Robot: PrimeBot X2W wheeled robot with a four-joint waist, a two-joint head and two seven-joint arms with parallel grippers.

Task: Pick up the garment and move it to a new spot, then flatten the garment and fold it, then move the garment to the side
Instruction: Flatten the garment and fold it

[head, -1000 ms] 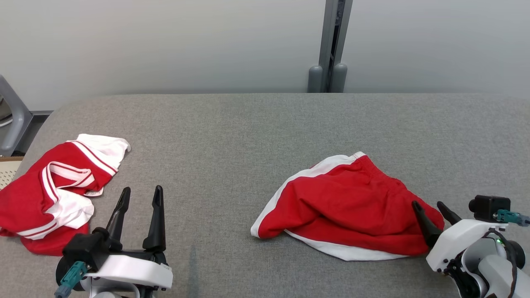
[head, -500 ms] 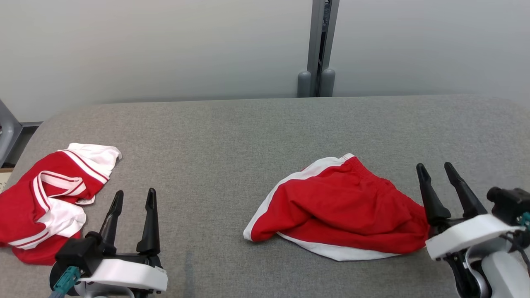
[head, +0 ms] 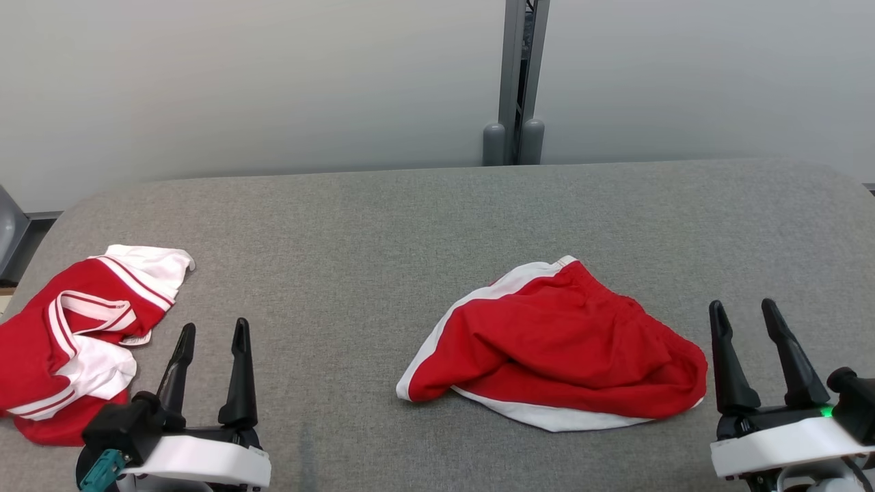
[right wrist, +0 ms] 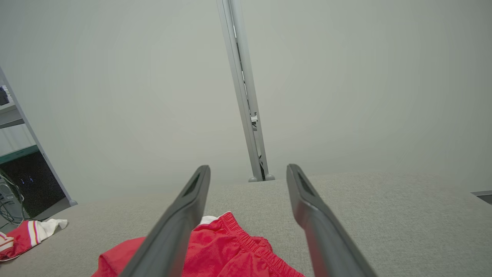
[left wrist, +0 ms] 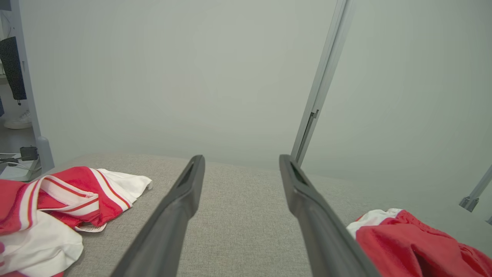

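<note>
Right gripper (head: 742, 305) newly clear of red garment (head: 567, 342)

The counter (head: 383, 225) under both pairs of fingers (head: 240, 372) wears a grey woven cloth, matt and faintly rough. The fingers are dark, smooth, matt plastic, rising from smooth white plastic shells (head: 198, 459). Between the two pairs lies the garment (head: 567, 342): soft matt red cloth, white trim, a gathered waistband. Left of the left fingers, a second garment (head: 41, 342) of similar red-and-white cloth.
</note>
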